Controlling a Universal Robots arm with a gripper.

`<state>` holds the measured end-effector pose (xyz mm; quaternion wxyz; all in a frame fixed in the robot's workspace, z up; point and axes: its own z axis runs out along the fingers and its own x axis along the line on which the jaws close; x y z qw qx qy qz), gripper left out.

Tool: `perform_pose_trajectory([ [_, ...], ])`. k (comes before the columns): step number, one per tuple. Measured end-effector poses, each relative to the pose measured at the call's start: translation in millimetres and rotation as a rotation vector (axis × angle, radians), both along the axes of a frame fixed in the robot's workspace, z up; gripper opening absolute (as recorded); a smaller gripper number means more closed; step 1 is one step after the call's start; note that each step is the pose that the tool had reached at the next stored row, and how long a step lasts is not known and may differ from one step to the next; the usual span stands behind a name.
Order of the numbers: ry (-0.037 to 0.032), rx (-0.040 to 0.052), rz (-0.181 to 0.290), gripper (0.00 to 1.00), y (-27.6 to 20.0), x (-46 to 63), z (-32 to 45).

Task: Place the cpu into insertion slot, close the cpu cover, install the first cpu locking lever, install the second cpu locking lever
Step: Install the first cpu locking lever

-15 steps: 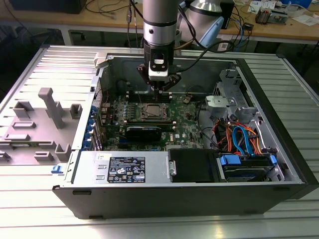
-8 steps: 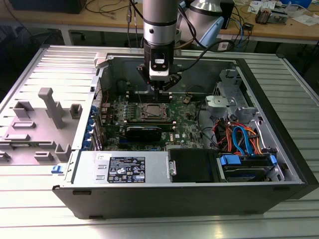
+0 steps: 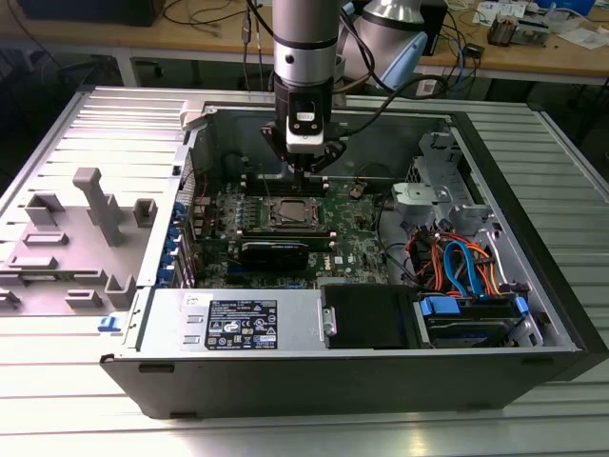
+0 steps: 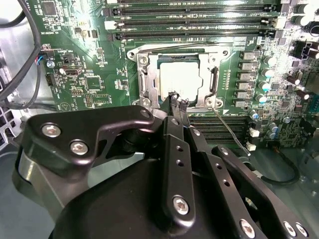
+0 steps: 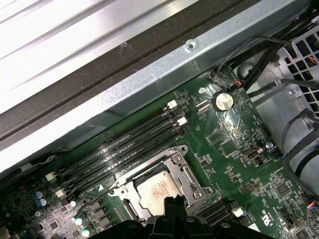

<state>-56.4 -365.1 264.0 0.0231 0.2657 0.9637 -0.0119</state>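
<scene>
The cpu point(image 4: 180, 79), a flat pale silver square, lay in the insertion slot point(image 5: 175, 158) on the green board point(image 4: 94, 74). The cpu cover point(image 4: 213, 84), a thin shiny frame, lay flat around it. The pincer point(image 4: 178, 102) was closed, with its black tips just over the cover's edge. The second wrist view showed a thin metal rod point(image 4: 232, 129) sticking out by the slot's corner. The exterior view showed the arm point(image 3: 304, 38) pointing straight down into the open computer case point(image 3: 314, 390).
</scene>
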Motion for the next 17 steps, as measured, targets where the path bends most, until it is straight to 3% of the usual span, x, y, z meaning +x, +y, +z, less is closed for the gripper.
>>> perform_pose_trajectory([
  [17,0.0,-0.0029,0.0,0.11,1.7,-0.3,0.0],
])
